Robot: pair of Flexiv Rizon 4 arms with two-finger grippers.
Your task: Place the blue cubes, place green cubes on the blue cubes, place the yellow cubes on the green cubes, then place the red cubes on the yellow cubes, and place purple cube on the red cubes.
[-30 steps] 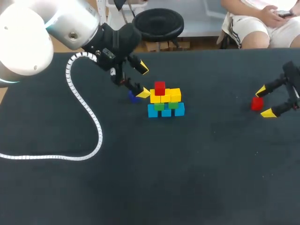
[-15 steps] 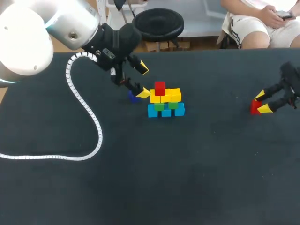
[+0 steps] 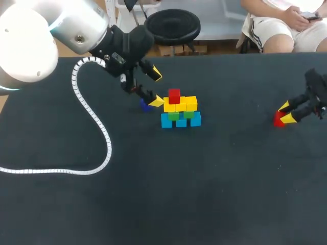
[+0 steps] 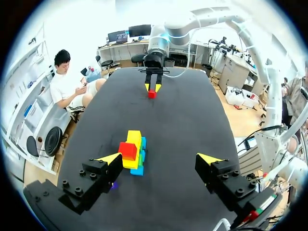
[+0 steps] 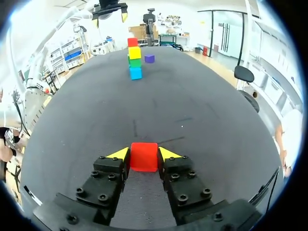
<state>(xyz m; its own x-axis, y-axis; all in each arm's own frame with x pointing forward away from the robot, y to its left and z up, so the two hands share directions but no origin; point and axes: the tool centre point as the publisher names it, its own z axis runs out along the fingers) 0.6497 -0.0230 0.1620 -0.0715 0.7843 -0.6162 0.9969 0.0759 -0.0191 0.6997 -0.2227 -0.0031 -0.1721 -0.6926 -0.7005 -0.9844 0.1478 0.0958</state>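
Note:
A stack point(image 3: 180, 111) stands mid-table: blue cubes at the bottom, green cubes on them, yellow cubes above, and one red cube point(image 3: 174, 95) on top. A purple cube point(image 3: 146, 106) lies just left of it. My left gripper point(image 3: 156, 88) hangs open above the purple cube; in the left wrist view the left gripper point(image 4: 161, 159) has the stack point(image 4: 133, 153) ahead of one finger. At the table's right, my right gripper point(image 3: 285, 113) is shut on a second red cube point(image 3: 278, 119). In the right wrist view both pads point(image 5: 120, 155) touch this red cube point(image 5: 144, 156) on the cloth.
A white coiled cable point(image 3: 97, 127) loops from my left arm across the left half of the black table point(image 3: 204, 184). The stack point(image 5: 134, 60) and purple cube point(image 5: 149, 58) lie far ahead of the right gripper point(image 5: 143, 154).
My right gripper's fingers have come together from wide open onto the red cube at the table's right. The left arm and the stack have not moved.

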